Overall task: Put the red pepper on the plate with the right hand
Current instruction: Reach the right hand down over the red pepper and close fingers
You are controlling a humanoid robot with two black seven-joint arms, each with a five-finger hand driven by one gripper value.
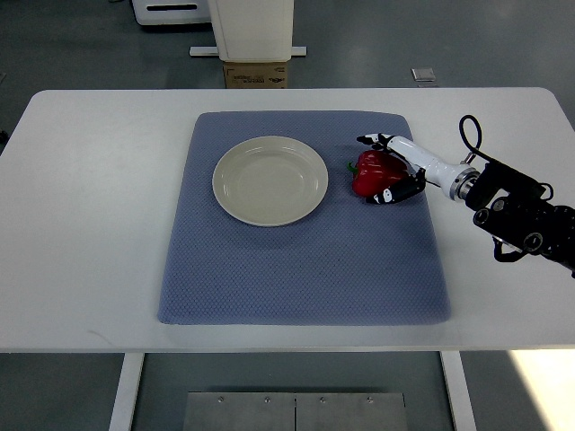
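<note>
On blue mat (pixel 296 269) atop white worktop (pixel 90 224), top view: right robot hand (pixel 393 171) cups red pepper (pixel 373 171), fingers still open around it, just right of empty plate (pixel 269 180). Grasp not yet made; lift and placement remain. Left arm unseen. No legible writing.

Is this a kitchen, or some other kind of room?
Probably a lab or workshop, not a kitchen. A robot's right hand is open around a red pepper beside an empty plate on a blue mat, on a plain white table over a grey floor.
</note>
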